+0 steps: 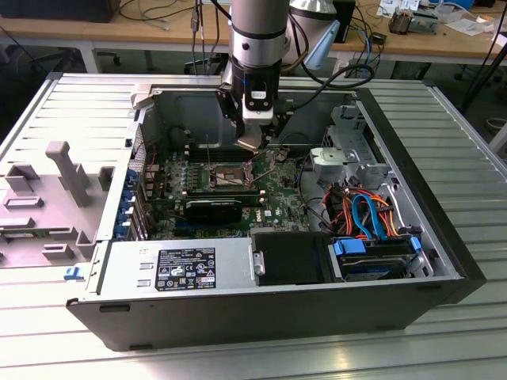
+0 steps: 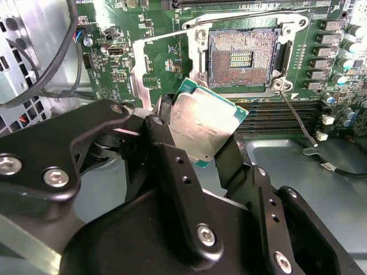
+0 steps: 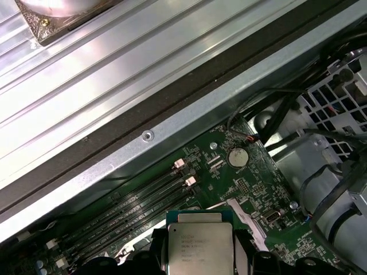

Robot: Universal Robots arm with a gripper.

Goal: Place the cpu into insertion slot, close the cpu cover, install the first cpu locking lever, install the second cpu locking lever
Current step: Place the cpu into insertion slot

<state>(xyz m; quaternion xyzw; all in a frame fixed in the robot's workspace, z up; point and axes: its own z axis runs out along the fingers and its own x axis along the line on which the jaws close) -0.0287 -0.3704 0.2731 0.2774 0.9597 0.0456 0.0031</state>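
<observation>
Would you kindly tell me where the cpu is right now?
In the second wrist view the cpu is clamped in the hand above the motherboard, near but apart from the open insertion slot.

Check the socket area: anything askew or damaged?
Nothing looks damaged. One oddity: the cpu, clamped in the gripper, looks turned in the second wrist view, its edges not parallel to the insertion slot beyond it. That may be partly camera angle. The slot's contact field lies bare, with no debris visible.

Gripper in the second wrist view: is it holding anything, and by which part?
The gripper holds the cpu, clamped by two opposite side edges, metal top facing the camera; the insertion slot beyond it is empty.
</observation>
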